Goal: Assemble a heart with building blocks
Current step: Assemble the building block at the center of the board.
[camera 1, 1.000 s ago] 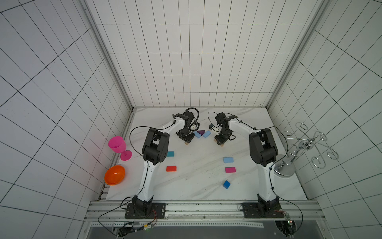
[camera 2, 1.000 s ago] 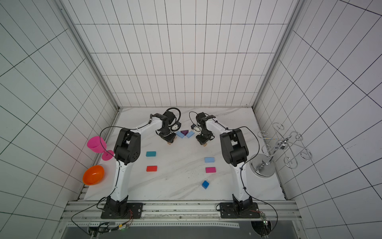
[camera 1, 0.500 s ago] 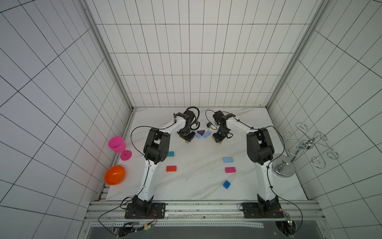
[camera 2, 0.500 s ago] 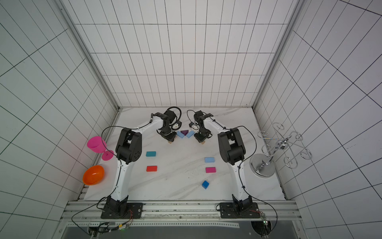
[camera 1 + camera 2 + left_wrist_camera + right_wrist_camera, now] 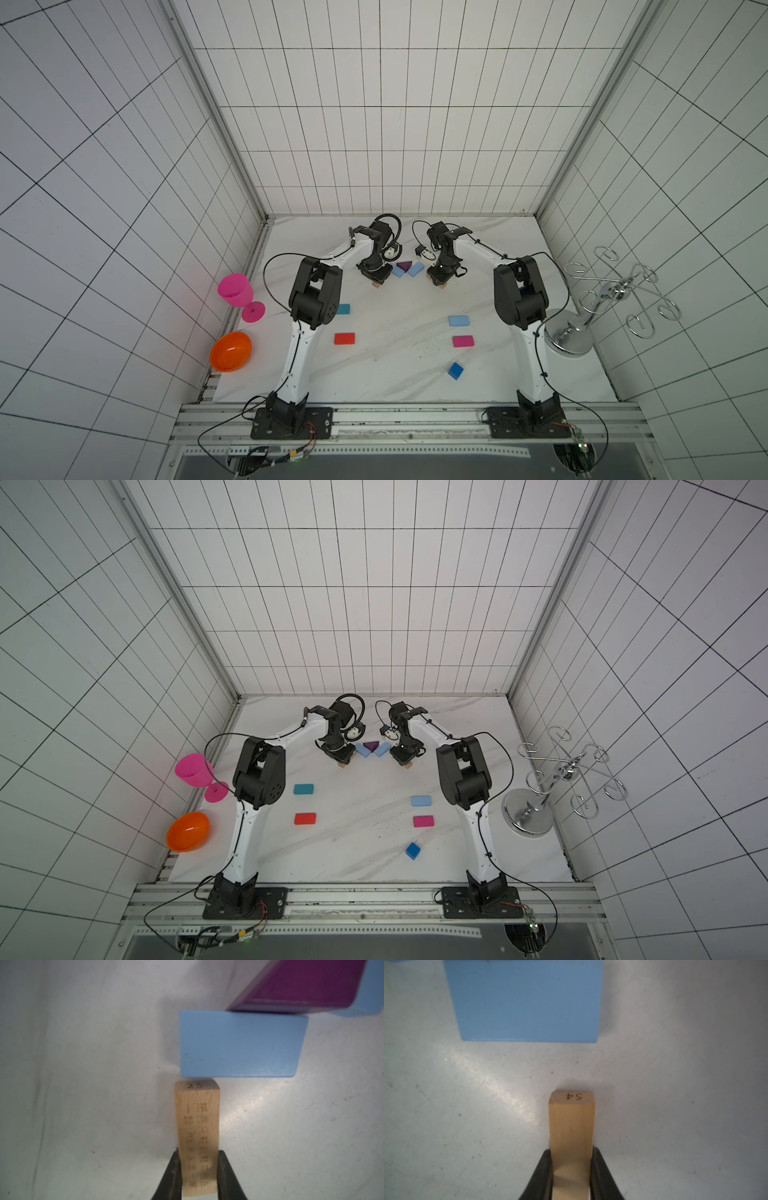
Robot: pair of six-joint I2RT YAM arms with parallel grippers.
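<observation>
My left claw point(image 5: 198, 1152) is closed on a tan block point(image 5: 197, 1126), whose end stands just beside the left blue block point(image 5: 239, 1047), which touches the triangle point(image 5: 301, 985) at the far middle of the table point(image 5: 395, 374). My right claw point(image 5: 571, 1150) grips the second tan block point(image 5: 572, 1126), apart from the right blue block point(image 5: 527, 1001).

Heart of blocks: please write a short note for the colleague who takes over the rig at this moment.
Left gripper: shut on tan block 25, its end close to the first light blue block.
Right gripper: shut on tan block 54, apart from the second light blue block.
Done: purple triangle and those two blocks form the top notch.
To do: add both tan blocks, then teal block, red block, third light blue block, magenta block, blue cube, all lying separately on the table.
</observation>
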